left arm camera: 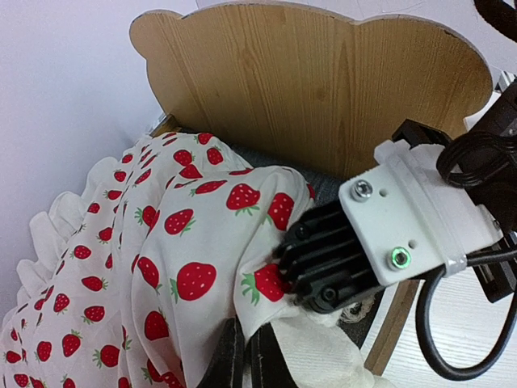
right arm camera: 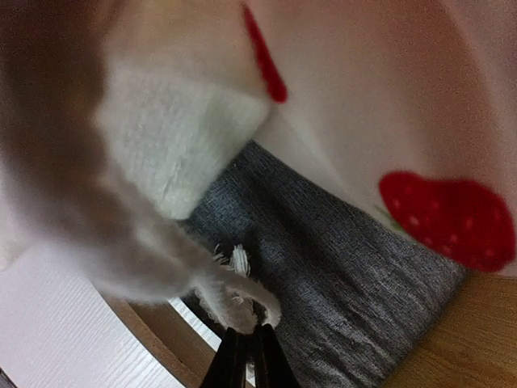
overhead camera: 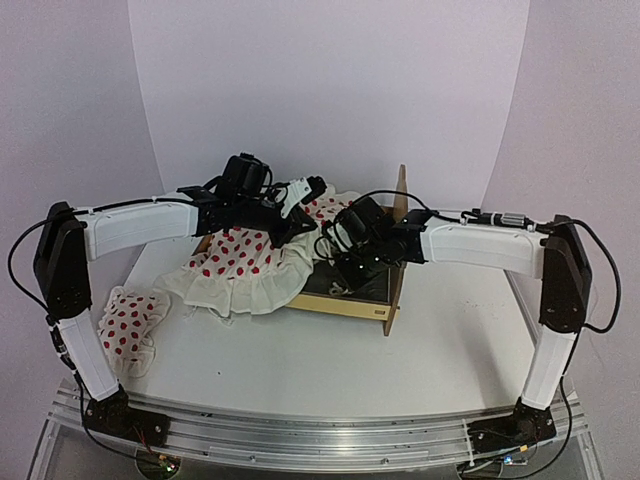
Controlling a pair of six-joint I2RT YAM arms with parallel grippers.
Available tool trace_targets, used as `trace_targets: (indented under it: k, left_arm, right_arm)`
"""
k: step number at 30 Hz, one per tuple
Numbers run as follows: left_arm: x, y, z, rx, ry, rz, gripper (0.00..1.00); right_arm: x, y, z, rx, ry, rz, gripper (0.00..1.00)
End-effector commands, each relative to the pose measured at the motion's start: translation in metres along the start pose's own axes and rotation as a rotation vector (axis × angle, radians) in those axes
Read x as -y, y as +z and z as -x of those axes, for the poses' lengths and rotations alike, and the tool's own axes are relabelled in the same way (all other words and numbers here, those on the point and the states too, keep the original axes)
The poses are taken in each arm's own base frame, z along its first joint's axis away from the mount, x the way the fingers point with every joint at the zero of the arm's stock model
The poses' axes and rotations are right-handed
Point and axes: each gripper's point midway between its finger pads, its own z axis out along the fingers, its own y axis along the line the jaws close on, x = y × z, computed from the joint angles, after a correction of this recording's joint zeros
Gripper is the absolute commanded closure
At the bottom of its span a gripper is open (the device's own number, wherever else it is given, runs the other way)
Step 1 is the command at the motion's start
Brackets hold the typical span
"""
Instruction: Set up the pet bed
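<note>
The pet bed (overhead camera: 348, 304) is a light plywood frame with a scalloped headboard (left arm camera: 323, 89) and a dark grey mattress pad (right arm camera: 323, 267). A cream ruffled cloth with red strawberry dots (overhead camera: 240, 265) lies over the bed's left half and spills onto the table. My left gripper (overhead camera: 306, 207) sits over the cloth near the headboard. In the left wrist view it (left arm camera: 246, 331) is shut on a fold of the cloth (left arm camera: 161, 242). My right gripper (overhead camera: 346, 272) is low over the mattress. In the right wrist view it (right arm camera: 249, 333) is shut on the cloth's frayed ruffle edge (right arm camera: 234, 291).
A small red-dotted pillow (overhead camera: 125, 325) lies on the table at the far left. The right gripper's body (left arm camera: 347, 259) is close beside the left gripper's fingers. The bed's side rail (right arm camera: 153, 335) is just below the right fingers. White walls surround the table.
</note>
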Motion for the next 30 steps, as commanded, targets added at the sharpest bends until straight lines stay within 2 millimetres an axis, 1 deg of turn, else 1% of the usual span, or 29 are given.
trace_targets:
  k: [1, 5, 7, 11, 13, 15, 17, 19, 23, 25, 29, 30]
  left_arm:
    - [-0.014, -0.022, 0.029, 0.079, 0.046, 0.062, 1.0]
    - [-0.017, -0.023, 0.027, 0.075, 0.054, 0.076, 1.0]
    - [-0.018, -0.024, 0.026, 0.073, 0.059, 0.082, 1.0]
    - [-0.02, -0.024, 0.025, 0.074, 0.063, 0.095, 1.0]
    - [-0.021, -0.024, 0.026, 0.077, 0.066, 0.1, 1.0]
    - [-0.021, -0.024, 0.026, 0.079, 0.073, 0.1, 1.0]
    - [-0.021, -0.024, 0.025, 0.077, 0.074, 0.103, 1.0]
    - [-0.021, -0.024, 0.025, 0.079, 0.074, 0.104, 1.0]
    - [-0.019, -0.024, 0.023, 0.078, 0.075, 0.097, 1.0]
    - [-0.018, -0.024, 0.021, 0.075, 0.074, 0.095, 1.0]
    - [-0.018, -0.024, 0.021, 0.077, 0.076, 0.095, 1.0]
    - [-0.018, -0.024, 0.02, 0.077, 0.076, 0.096, 1.0]
  right_arm:
    - [0.008, -0.007, 0.012, 0.029, 0.016, -0.025, 1.0]
    - [0.012, -0.028, 0.023, 0.06, 0.036, -0.032, 1.0]
    - [0.012, -0.047, 0.036, 0.095, 0.056, -0.022, 1.0]
    - [0.005, -0.093, 0.065, 0.193, 0.087, 0.061, 1.0]
    - [0.0, -0.113, 0.073, 0.227, 0.102, 0.111, 1.0]
    - [-0.003, -0.124, 0.075, 0.24, 0.116, 0.142, 1.0]
    - [-0.004, -0.128, 0.073, 0.238, 0.132, 0.154, 1.0]
    - [-0.002, -0.129, 0.069, 0.227, 0.146, 0.146, 1.0]
    - [-0.006, -0.124, 0.057, 0.194, 0.176, 0.168, 1.0]
    - [-0.019, -0.121, 0.051, 0.162, 0.192, 0.238, 1.0]
    - [-0.053, -0.121, 0.035, 0.078, 0.223, 0.432, 1.0]
    - [-0.063, -0.12, 0.027, 0.049, 0.228, 0.476, 1.0]
